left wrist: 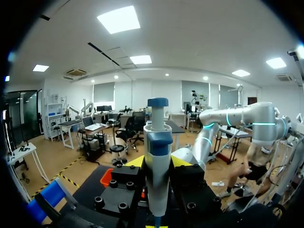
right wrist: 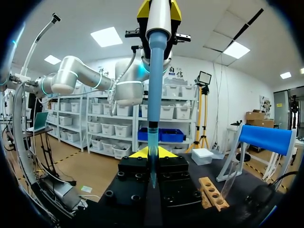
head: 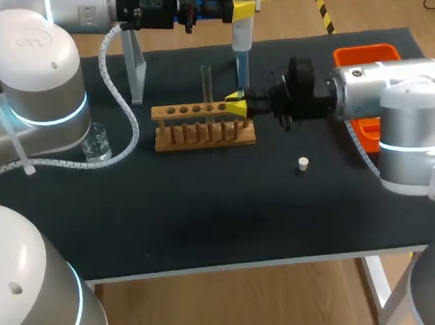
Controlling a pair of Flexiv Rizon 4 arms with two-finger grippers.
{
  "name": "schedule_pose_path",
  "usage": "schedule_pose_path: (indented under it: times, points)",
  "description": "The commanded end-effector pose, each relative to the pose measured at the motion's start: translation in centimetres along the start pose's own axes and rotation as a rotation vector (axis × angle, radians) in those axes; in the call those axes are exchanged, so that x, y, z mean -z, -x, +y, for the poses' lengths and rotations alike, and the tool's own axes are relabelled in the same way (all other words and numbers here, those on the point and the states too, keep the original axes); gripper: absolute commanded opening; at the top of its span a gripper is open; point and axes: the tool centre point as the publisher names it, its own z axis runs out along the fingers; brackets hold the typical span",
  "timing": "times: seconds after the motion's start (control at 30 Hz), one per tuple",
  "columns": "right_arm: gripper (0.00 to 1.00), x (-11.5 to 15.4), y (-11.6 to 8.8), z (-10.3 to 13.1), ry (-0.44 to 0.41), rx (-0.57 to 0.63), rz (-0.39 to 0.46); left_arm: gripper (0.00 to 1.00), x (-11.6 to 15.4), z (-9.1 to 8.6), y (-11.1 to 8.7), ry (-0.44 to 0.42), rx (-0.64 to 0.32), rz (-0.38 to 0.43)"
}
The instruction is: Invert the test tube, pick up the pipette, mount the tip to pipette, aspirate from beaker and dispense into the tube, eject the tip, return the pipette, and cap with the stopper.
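- Left pincer: closed on the body of the pipette and holding it upright at the far side of the worktop. The plunger pointed up and the nozzle down, so the shaft could be pressed straight down into a tip.
- Right pincer: reached in level from the right, just above the right end of the rack. Its yellow fingers appeared closed on the translucent tip from both sides, directly under the nozzle. The grip probably served to steady the tip while the pipette was seated.
- In the right wrist view, shaft and tip formed one straight line passing between the fingers. Whether the tip was fully seated could not be told.
- Test tube: stood upright in a rack hole just beside the right pincer. Its mouth seemed to face up, ready to receive liquid.
- Beaker: stood on the worktop well to the left of the rack, below the left arm, and had not yet been approached by the pipette.
- Stopper: lay alone on the worktop, nearer than the rack and to its right, in easy reach of the right arm for capping.
- Stage, as judged: tip mounting. Aspiration, dispensing, ejection, return and capping remained to be done.
- Risk, as judged: a misaligned tip could seat crookedly or slip from the fingers.
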Motion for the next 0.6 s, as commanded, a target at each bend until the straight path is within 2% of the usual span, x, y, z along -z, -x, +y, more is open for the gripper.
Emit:
schedule_pose_path:
  times: [0.03,0.6]
  points:
    - [0.0,0.0,-0.2,0.5,0.0,0.002,-0.005,0.0,0.0,0.1,0.1,0.002,0.001,0.003]
    - [0.0,0.1,0.1,2.0,0.005,0.012,-0.005,0.0,0.0,0.1,0.1,0.002,0.001,0.003]
